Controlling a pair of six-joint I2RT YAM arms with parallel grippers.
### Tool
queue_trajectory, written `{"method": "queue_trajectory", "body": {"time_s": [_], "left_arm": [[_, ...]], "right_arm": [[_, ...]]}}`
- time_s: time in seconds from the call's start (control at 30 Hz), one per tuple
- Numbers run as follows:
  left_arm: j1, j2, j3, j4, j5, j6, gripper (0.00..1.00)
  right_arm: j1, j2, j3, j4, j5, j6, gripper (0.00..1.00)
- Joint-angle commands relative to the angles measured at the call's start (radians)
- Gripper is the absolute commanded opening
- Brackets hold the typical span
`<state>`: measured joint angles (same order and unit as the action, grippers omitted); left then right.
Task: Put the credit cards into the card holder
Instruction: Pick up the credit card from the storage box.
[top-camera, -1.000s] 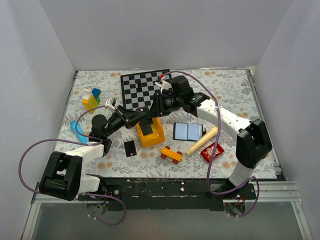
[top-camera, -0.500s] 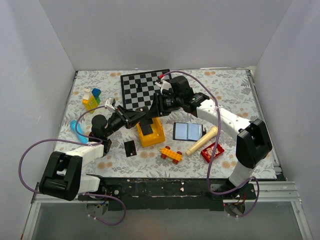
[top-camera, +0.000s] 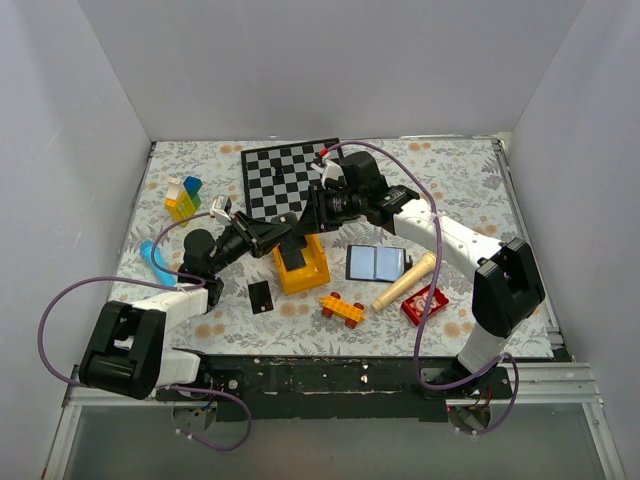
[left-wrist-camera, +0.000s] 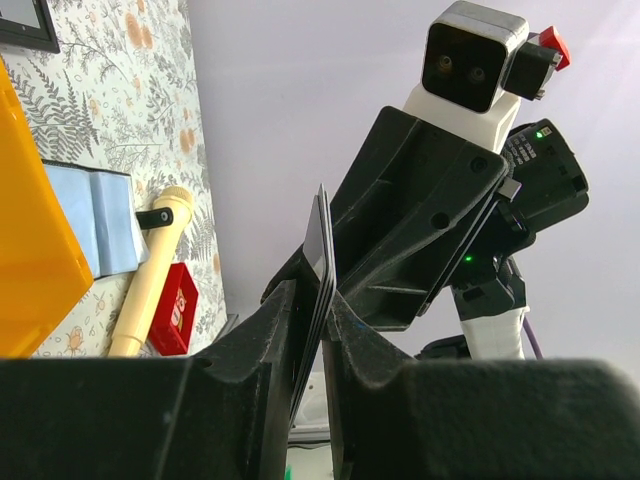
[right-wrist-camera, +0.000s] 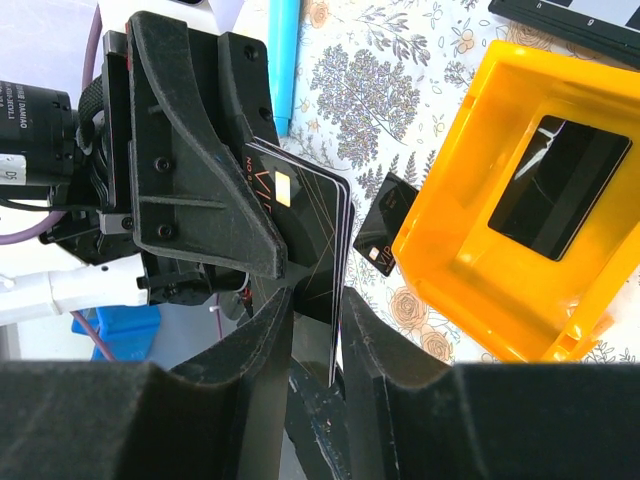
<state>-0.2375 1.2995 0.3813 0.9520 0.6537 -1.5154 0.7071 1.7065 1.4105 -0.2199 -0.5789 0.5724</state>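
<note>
Credit cards (right-wrist-camera: 305, 235) gripped by left pincer (left-wrist-camera: 312, 300), right pincer (right-wrist-camera: 315, 305) also around them, orange bin (right-wrist-camera: 440, 270) beside

A black-and-white chessboard (top-camera: 285, 175) is laid at the far middle of the floral bench (top-camera: 450, 190), with an orange bin (top-camera: 318, 268) set just in front. A wooden handle (top-camera: 403, 282) is laid tilted on the right, beside a red box (top-camera: 425, 305). A red-and-yellow brick toy (top-camera: 342, 309) is placed near the bin. Coloured blocks (top-camera: 183, 198) and a blue curved piece (top-camera: 156, 262) are seen at the left.
</note>
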Motion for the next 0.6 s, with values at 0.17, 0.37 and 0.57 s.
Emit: {"method": "queue_trajectory", "body": {"time_s": [0.17,0.37,0.57], "left_arm": [[0.003,-0.017,-0.002,0.053,0.009,-0.009,0.15],[0.003,-0.014,-0.001,0.053,0.011,-0.008,0.15],[0.003,-0.014,-0.004,0.056,0.011,-0.008,0.16]], "right_arm": [[-0.014,-0.042,-0.001,-0.006,0.036,-0.011,0.31],[-0.018,-0.047,-0.005,-0.004,0.039,-0.011,0.3],[-0.023,-0.051,-0.01,-0.003,0.039,-0.009,0.31]]}}
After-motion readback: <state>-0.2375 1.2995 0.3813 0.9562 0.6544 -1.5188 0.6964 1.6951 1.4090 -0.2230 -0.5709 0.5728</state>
